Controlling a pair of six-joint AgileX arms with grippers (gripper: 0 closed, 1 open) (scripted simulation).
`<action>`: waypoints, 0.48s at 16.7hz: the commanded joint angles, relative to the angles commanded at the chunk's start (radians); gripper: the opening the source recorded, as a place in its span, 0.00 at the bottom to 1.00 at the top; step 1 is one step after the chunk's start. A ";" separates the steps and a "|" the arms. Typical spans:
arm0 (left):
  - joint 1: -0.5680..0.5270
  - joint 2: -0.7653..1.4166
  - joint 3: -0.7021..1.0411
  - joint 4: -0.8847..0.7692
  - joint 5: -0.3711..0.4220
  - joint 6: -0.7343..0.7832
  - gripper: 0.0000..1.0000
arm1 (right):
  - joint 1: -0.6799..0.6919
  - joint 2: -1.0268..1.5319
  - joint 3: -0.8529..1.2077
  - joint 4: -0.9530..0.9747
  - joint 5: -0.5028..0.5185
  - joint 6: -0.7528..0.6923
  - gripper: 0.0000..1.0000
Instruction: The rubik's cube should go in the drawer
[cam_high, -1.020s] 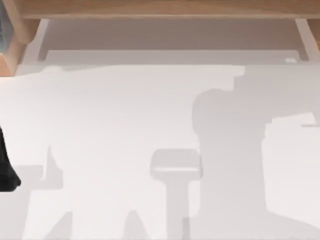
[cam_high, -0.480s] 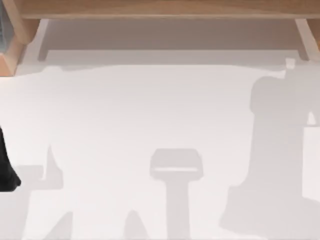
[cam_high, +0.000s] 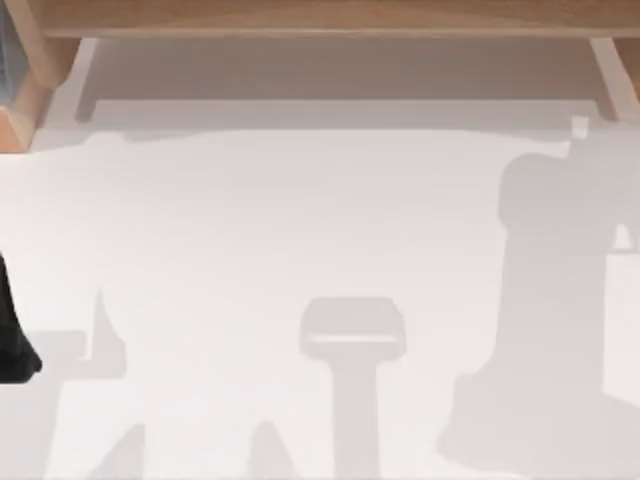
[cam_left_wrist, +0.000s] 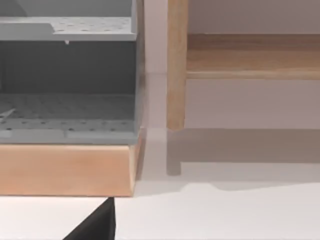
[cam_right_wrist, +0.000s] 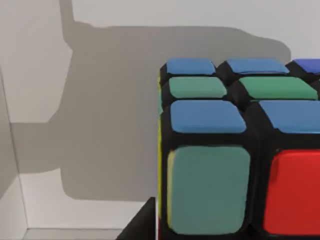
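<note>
Rubik's cube (cam_right_wrist: 235, 150) close against the right wrist camera, over a white floor bounded by a low white wall.

Blue, green and red stickers facing the lens, yellow along one side; shadow spread across the white behind. Dark tip of the right pincer (cam_right_wrist: 142, 225) just beside the cube's lower corner, grip impossible to tell. Left pincer (cam_left_wrist: 97, 222) parked near the surface's (cam_high: 250, 230) left edge, before the wooden cabinet (cam_left_wrist: 65, 167) with grey perforated shelves; grip likewise impossible to tell. Wooden shelf on legs along the far edge.
</note>
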 joint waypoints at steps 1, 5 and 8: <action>0.000 0.000 0.000 0.000 0.000 0.000 1.00 | 0.000 0.000 0.000 0.000 0.000 0.000 0.60; 0.000 0.000 0.000 0.000 0.000 0.000 1.00 | 0.000 0.000 0.000 0.000 0.000 0.000 0.90; 0.000 0.000 0.000 0.000 0.000 0.000 1.00 | 0.000 0.000 0.000 0.000 0.000 0.000 1.00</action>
